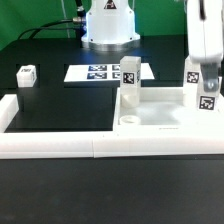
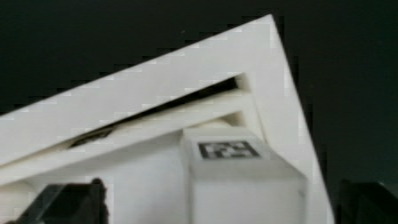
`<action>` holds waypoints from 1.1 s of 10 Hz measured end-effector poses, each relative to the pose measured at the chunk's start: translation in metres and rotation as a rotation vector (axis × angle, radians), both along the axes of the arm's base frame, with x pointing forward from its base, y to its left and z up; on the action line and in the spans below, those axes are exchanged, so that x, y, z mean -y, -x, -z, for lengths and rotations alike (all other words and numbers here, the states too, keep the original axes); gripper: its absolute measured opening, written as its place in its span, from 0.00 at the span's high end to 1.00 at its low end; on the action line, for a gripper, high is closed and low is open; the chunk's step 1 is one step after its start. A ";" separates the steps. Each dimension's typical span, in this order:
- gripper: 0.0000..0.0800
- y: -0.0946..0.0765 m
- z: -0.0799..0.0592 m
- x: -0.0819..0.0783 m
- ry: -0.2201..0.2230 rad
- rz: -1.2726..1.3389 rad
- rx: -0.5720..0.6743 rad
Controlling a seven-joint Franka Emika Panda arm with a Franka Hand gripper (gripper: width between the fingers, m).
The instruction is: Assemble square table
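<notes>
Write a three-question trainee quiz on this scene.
1. On which side of the exterior view is the small white tagged leg block that lies off the large flat white square slab?
2. True or false: the thin flat white marker board lies on the slab.
3. The white tagged leg on the slab nearest the marker board is: A upright, B lying flat, C hanging in mid-air.
Key: 1 left; 2 false; 3 A.

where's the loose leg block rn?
Exterior view's far left: the loose leg block sits alone on the black table, left of the marker board and beyond the left end of the border rail.
</notes>
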State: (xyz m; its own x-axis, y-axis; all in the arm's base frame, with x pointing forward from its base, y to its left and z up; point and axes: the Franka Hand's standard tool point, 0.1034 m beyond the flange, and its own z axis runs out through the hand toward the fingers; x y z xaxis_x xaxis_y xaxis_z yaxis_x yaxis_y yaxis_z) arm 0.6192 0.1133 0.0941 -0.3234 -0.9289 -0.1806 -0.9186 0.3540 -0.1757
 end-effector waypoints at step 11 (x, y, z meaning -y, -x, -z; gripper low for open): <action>0.19 0.022 -0.009 0.035 0.102 -0.255 0.082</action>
